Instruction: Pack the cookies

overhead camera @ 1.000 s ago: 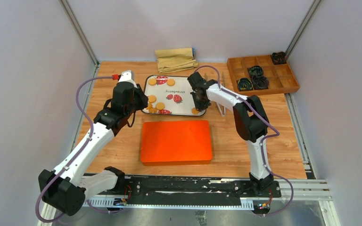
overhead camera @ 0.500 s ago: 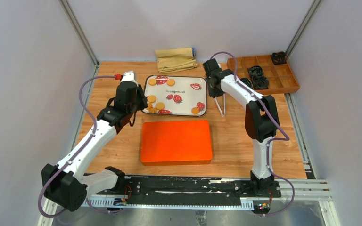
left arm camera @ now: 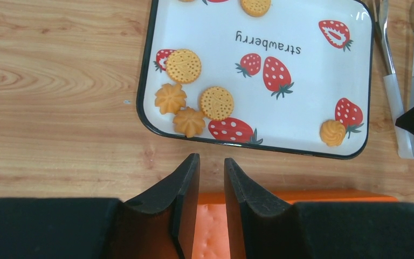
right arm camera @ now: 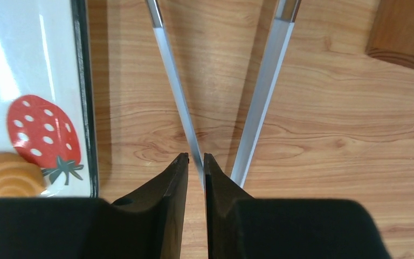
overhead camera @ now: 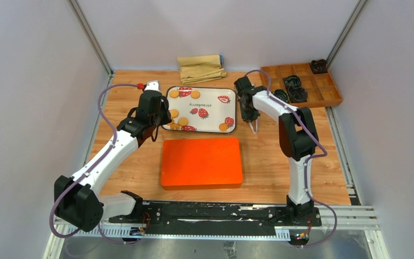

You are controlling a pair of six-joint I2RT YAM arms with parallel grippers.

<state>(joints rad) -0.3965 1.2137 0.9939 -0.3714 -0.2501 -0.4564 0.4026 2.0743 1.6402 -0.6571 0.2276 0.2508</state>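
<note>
Wooden counter inside a white-walled cell, strawberry-print tray toward the back, orange box with its lid on just in front of it, folded tan cloth behind, wooden compartment organizer at far right holding black items

Cookies all lie on the tray: two at its back edge, a cluster of four near the front left corner, one swirl cookie alone at the front right corner; none seen elsewhere, box inside is hidden

Metal tongs lie flat on the counter just right of the tray, two arms splayed toward the back

Right tool sits low over the tongs near their joined end; fingers nearly together with only a thin slit, one tong arm running right into that slit; cannot tell if it is actually pinched or just lined up above it

Left tool hovers over the strip of counter between tray and box, fingers close with a narrow gap, holding nothing

Step in hand, as I judge it: right arm working at the tongs, either taking them up to move cookies or setting them down; with the box shut and cookies on the tray both readings fit

If it is a pickup, the grasp needs both tong arms, or a firm hold near the hinge, so the tongs can squeeze; thin slick metal lying flat may slip or pivot. Box lid also has to be open for cookies to go in
</note>
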